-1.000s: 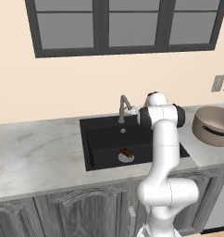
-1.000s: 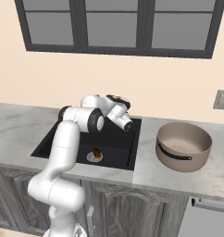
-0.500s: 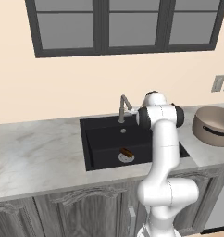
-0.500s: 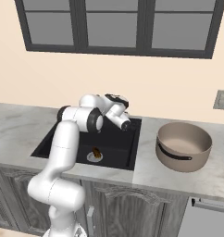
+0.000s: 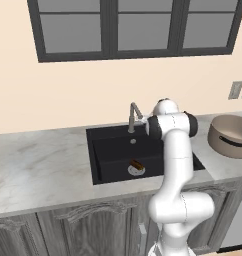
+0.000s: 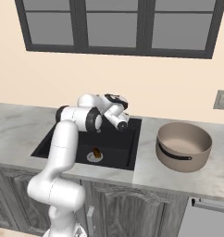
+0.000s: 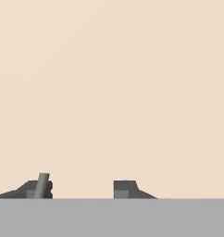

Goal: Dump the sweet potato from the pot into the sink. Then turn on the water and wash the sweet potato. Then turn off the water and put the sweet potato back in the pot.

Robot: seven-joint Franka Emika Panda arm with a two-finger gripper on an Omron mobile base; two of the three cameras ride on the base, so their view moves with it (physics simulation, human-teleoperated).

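Potato (image 5: 136, 164): lying in black rectangular sink (image 5: 113, 150), small orange-brown tuber resting beside round silver drain (image 5: 136, 170).
Pot (image 6: 183, 146): sitting on marbled grey counter (image 6: 178, 178), round, tan, tan inside.
Gripper (image 7: 81, 189): standing apart, dark fingertips (image 7: 125, 189) gapped; slim grey rod (image 7: 41, 185) crossing one tip, grip unclear.
Faucet (image 5: 134, 116): rising bent behind basin.

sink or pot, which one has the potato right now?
The sink: the potato lies on its black floor by the drain. The pot on the counter to the right shows a bare inside.
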